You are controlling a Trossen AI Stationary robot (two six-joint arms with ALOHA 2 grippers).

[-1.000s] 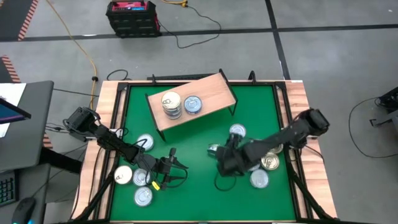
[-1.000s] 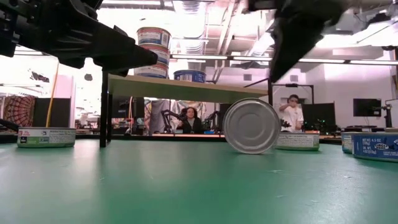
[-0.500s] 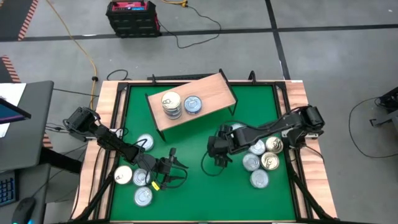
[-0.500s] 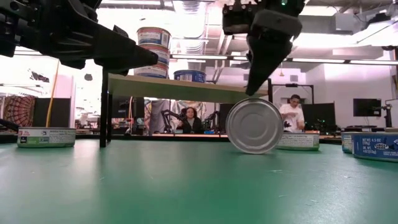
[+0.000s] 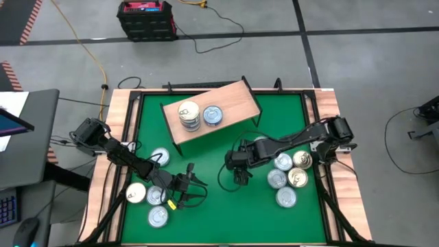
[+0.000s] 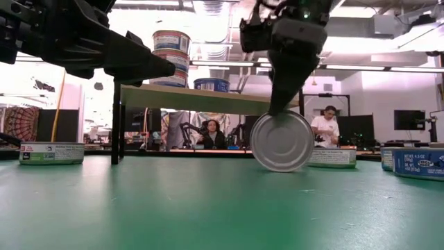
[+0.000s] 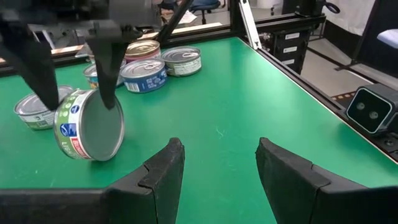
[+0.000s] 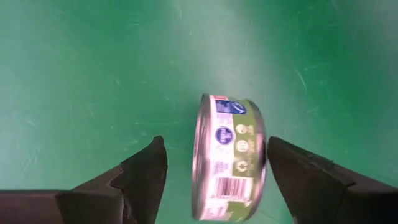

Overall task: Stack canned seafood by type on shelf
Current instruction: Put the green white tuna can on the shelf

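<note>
Now the right gripper (image 5: 239, 177) has swung in from the right-hand tins, jaws spread, straddling the green-labelled can (image 8: 229, 157) standing on edge mid-bench; pickup looks imminent; left gripper (image 7: 217, 168) waits half-spread, empty; shelf (image 5: 233, 103) carries four tins.

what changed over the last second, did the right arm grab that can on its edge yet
Not yet. The right end effector swung in from the cans at the table's right toward the middle and came down over the can standing on edge; its open fingers now straddle the can without closing. The can stayed on edge. The left end effector, the shelf and its stacked cans stayed put.
</note>
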